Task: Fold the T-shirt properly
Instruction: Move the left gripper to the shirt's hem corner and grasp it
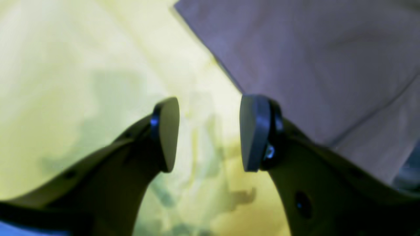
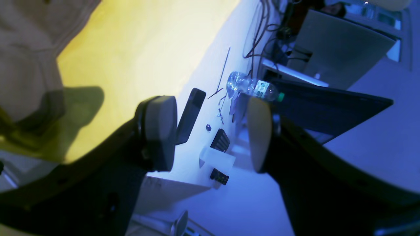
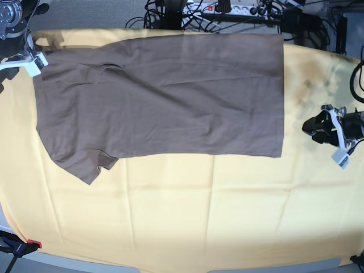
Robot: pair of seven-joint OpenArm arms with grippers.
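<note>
The taupe T-shirt point(image 3: 165, 102) lies flat on the yellow cloth point(image 3: 187, 210), its straight hem toward the right and a sleeve point(image 3: 85, 165) sticking out at the lower left. My left gripper point(image 3: 314, 126) hovers just right of the hem, apart from it. In the left wrist view, the left gripper point(image 1: 210, 134) is open and empty over yellow cloth, with the shirt's edge point(image 1: 311, 65) beside its right finger. My right gripper point(image 2: 210, 132) is open and empty too, with the shirt point(image 2: 26, 49) at its upper left. In the base view that arm point(image 3: 20, 60) sits at the shirt's far-left corner.
Cables and a power strip point(image 3: 227, 8) run along the back edge. A clamp point(image 3: 25, 245) grips the cloth at the front left. Beyond the cloth, the right wrist view shows a water bottle point(image 2: 252, 87), a dark phone-like slab point(image 2: 190, 114) and small parts.
</note>
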